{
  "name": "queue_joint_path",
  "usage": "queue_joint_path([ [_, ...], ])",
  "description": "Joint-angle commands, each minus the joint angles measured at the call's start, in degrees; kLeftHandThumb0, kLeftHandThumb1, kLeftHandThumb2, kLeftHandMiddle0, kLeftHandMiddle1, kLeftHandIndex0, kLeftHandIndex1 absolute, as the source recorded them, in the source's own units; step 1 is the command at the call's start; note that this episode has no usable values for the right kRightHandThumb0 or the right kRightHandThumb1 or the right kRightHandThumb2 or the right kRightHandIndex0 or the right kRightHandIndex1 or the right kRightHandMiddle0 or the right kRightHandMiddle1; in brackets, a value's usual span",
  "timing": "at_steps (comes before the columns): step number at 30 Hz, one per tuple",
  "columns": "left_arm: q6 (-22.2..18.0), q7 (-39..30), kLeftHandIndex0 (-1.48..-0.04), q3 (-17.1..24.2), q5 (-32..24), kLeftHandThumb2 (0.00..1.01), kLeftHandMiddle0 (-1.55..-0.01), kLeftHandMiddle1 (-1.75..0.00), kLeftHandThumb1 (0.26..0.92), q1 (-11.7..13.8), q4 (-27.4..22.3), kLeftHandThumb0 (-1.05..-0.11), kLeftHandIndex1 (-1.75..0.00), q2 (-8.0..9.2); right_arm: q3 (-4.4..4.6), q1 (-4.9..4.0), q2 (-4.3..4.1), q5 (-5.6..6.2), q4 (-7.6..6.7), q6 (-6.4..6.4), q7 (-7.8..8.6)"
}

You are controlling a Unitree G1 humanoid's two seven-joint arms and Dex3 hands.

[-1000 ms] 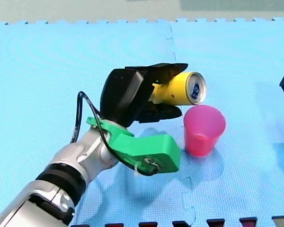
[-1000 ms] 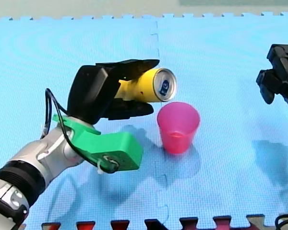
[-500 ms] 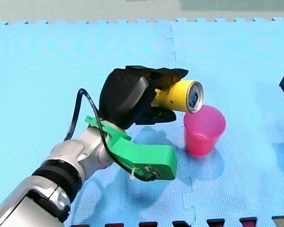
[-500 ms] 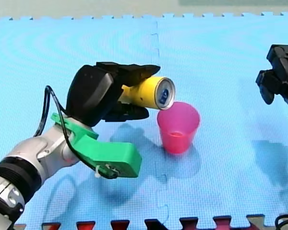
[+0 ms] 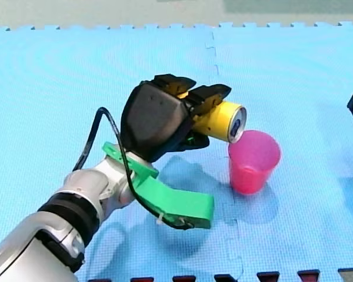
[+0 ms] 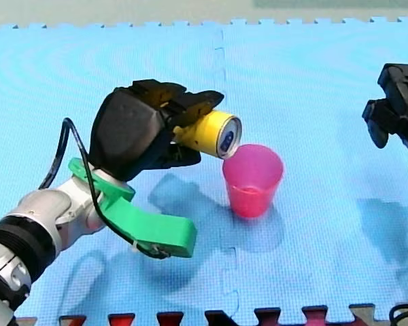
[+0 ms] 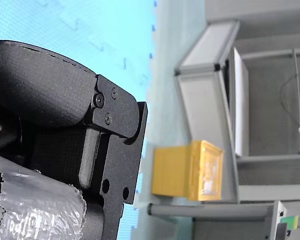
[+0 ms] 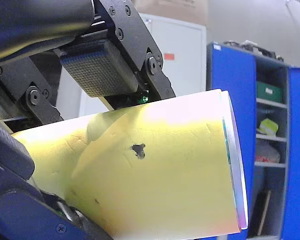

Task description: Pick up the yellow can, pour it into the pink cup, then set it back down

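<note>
Yellow can [image 5: 221,121], silver-topped, tilts over pink cup [image 5: 253,165] in left hand [image 5: 156,120].

Pink cup [image 5: 253,162] upright on blue foam mat [image 5: 59,76]: standing obstacle mid-mat. Yellow can [image 5: 222,120], tilted in left hand [image 5: 156,120], top end just above cup's left rim; blocks approach from above-left. Left forearm and green wrist bracket [image 5: 176,202] take up space left and front-left of cup. Right hand [image 6: 396,102] at right edge, well apart from cup. Bare mat between cup and right hand, behind cup, in front of cup.
</note>
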Motion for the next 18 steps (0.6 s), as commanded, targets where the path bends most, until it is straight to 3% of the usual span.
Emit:
queue_joint_path([
  [1, 0.1, 0.6, -1.23, -0.2, -0.3, 0.00, -0.89, -1.16, 0.810, -0.8, 0.1, -0.269, -0.08, 0.24, -0.10, -0.15, -0.04, 0.16, -0.02, 0.10, -0.16],
  [18, 0.0, 0.2, -1.19, -0.5, -1.1, 0.00, -0.81, -1.39, 0.817, -1.2, 0.3, -0.277, -0.16, 0.37, -0.36, -0.44, 0.12, 0.37, 0.08, 0.42, -0.10],
])
